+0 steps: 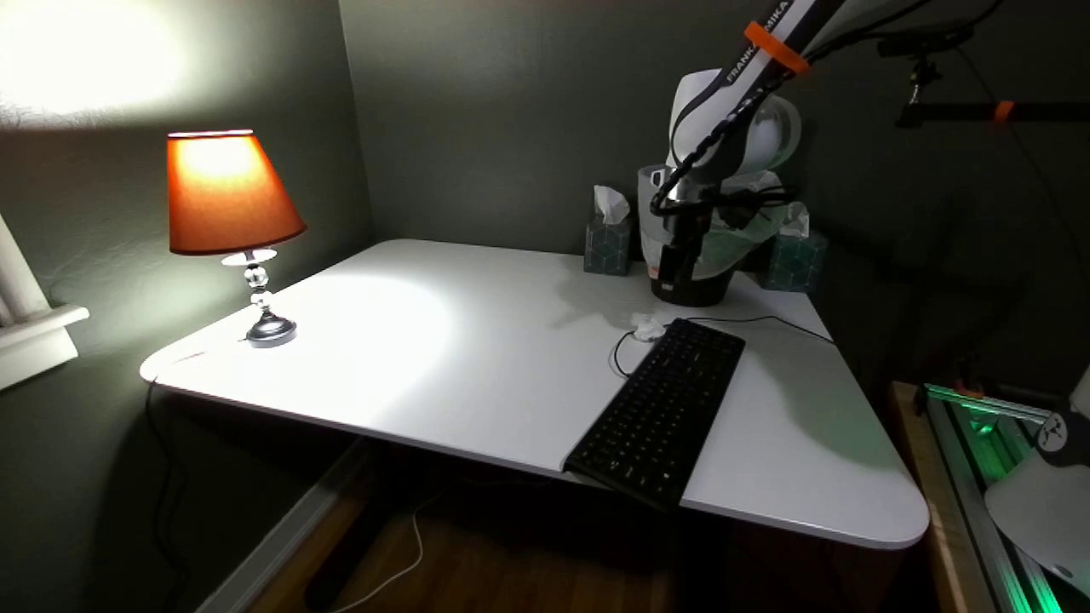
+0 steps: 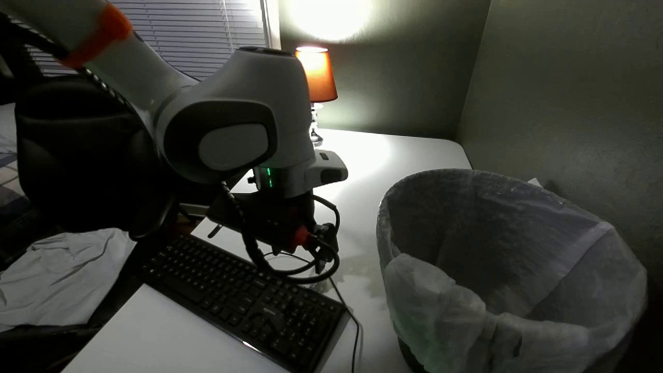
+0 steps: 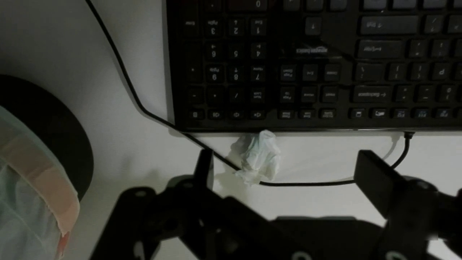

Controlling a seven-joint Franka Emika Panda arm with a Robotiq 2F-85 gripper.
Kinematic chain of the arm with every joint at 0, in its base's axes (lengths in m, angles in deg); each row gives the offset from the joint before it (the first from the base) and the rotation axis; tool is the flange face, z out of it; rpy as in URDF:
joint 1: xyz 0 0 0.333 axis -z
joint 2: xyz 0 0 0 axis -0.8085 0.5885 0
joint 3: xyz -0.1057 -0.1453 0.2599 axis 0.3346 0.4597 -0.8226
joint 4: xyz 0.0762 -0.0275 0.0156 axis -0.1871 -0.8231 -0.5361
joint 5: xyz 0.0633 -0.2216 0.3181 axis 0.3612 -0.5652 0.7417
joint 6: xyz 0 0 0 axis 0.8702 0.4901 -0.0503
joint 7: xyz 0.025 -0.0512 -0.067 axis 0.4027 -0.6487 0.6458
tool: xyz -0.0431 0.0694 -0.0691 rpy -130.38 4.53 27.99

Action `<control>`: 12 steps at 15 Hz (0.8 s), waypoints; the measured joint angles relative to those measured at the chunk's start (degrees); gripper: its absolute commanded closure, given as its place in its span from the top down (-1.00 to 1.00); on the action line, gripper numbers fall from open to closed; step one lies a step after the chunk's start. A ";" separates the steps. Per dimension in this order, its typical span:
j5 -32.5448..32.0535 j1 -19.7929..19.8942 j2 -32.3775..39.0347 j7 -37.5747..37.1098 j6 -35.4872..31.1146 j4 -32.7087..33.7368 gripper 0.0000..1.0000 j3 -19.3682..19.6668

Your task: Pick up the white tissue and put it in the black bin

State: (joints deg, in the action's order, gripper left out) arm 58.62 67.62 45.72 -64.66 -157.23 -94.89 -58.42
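Observation:
The white tissue is crumpled on the white table beside the keyboard's far end. In the wrist view the tissue lies over a black cable, against or very near the keyboard's edge. In an exterior view it is mostly hidden behind the gripper and its cables. My gripper is open and empty above the table, with the tissue between its fingers' lines, closer to the left finger. The black bin stands behind the gripper, its pale plastic liner folded over the rim. Its dark side also shows in the wrist view.
A black keyboard overhangs the table's front edge. Its cable loops around the tissue. Two teal tissue boxes stand either side of the bin, one left and one right. A lit orange lamp stands at the far left corner.

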 measured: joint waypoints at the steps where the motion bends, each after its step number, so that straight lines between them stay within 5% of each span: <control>1: 0.19 0.09 0.47 -0.25 -0.05 0.10 1.00 -0.06; 12: 2.80 3.01 7.11 -1.34 -6.46 1.91 1.00 -3.25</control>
State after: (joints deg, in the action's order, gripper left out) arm 61.42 70.63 52.82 -66.00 -163.69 -92.98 -61.67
